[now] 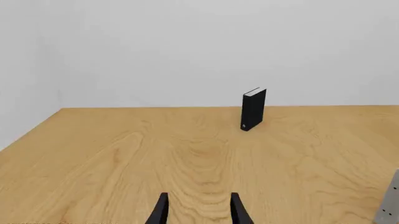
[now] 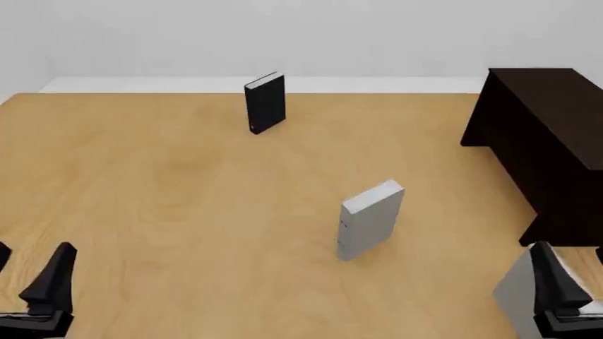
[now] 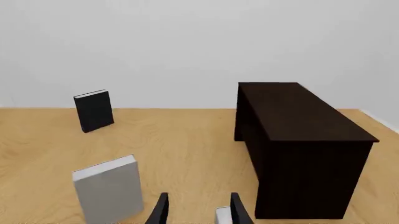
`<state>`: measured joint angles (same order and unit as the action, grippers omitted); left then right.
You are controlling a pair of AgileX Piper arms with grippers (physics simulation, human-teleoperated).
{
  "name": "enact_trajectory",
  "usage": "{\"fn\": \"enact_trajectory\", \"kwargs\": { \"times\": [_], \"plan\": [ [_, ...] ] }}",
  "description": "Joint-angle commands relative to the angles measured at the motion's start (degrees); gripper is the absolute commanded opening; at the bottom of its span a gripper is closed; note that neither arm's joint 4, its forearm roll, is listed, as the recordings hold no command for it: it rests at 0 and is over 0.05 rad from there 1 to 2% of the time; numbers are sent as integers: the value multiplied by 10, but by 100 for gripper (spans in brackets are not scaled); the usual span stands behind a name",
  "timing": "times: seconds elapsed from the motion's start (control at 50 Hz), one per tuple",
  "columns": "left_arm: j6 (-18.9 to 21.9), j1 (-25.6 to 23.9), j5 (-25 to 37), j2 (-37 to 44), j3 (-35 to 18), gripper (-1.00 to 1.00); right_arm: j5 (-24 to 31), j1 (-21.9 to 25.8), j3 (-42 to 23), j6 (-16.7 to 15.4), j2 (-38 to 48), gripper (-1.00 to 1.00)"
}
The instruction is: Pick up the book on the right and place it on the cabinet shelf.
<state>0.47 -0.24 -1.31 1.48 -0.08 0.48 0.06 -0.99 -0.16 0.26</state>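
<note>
Not much of my rig on camera here, honestly. Both grippers are plain matte black with no markings I can make out. The left gripper (image 2: 33,282) shows chunky, wedge-shaped fingers that taper toward the tips. The right gripper (image 2: 565,286) looks identical. From the wrist cams I only get two slim black fingertips (image 1: 162,210) each.

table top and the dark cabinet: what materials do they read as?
Table: light wood, satin finish; flowing grain and knot swirls show, though it may be only a printed texture. Cabinet: very dark brown, near-black wood or laminate, matte; flat blocky panels, no grain visible, so uncertain.
</note>
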Motion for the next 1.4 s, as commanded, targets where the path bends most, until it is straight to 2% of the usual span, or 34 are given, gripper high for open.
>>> {"fn": "enact_trajectory", "kwargs": {
  "times": [0.02,0.08,0.14,0.16,0.2,0.22,0.28,0.32,0.36,0.38,0.4,0.42,0.46,0.58,0.62,0.64,0.68,0.72,0.74,0.84,1.1,1.14,1.18,1.24,1.32,1.34,1.36,1.38,1.4],
  "plan": [
    [-1,3,12,-12,-1,100,22,-4,-25,-17,9,100],
    [-3,1,15,-13,-1,100,46,-2,-53,-34,14,100],
    [1,0,15,-12,-1,100,63,-3,-78,-36,25,100],
    [-1,1,15,-11,0,100,75,19,-87,-48,23,100],
    [-2,2,14,-10,0,100,90,11,-107,-43,36,100],
    [-2,2,14,-10,0,100,94,14,-114,-58,40,100],
    [-3,-1,15,-9,0,100,115,14,-150,-54,53,100],
    [-3,-1,15,-7,0,100,129,18,-173,-72,57,100],
    [-1,-4,16,-7,0,100,132,-1,-187,-71,66,100],
    [-2,-3,15,-6,0,100,136,-2,-200,-91,66,100],
    [-3,-5,16,-6,0,100,144,-2,-212,-65,77,100],
    [-3,-5,17,-6,0,100,148,-4,-219,-57,83,100],
    [-3,-5,19,-7,0,100,163,8,-235,-78,81,100],
    [-3,-8,20,-5,0,100,212,-3,-304,-76,109,100],
    [-3,-9,20,-4,0,100,220,-3,-317,-82,115,100],
    [-3,-8,20,-3,0,100,230,0,-331,-96,118,100],
    [-4,-9,19,-1,1,100,249,9,-354,-91,132,100],
    [-4,-11,19,0,1,100,259,11,-376,-99,139,100],
    [-5,-11,19,1,1,100,263,0,-394,-84,147,100],
    [-6,-14,15,6,1,100,297,19,-453,-109,185,100],
    [-9,-17,16,10,1,100,387,1,-592,-120,278,100],
    [-10,-17,15,12,1,100,403,2,-621,-107,295,100],
    [-10,-19,17,11,1,100,422,-7,-642,-112,315,100],
    [-10,-18,17,11,1,100,444,5,-665,-128,330,100],
    [-10,-19,15,13,1,100,481,15,-705,-108,361,100],
    [-10,-19,15,13,1,100,486,2,-716,-105,372,100],
    [-10,-19,15,12,1,100,490,-9,-724,-115,382,100],
    [-10,-18,15,12,1,100,497,0,-731,-131,385,100],
    [-10,-19,15,12,1,100,504,-3,-748,-124,396,100]
  ]
}}
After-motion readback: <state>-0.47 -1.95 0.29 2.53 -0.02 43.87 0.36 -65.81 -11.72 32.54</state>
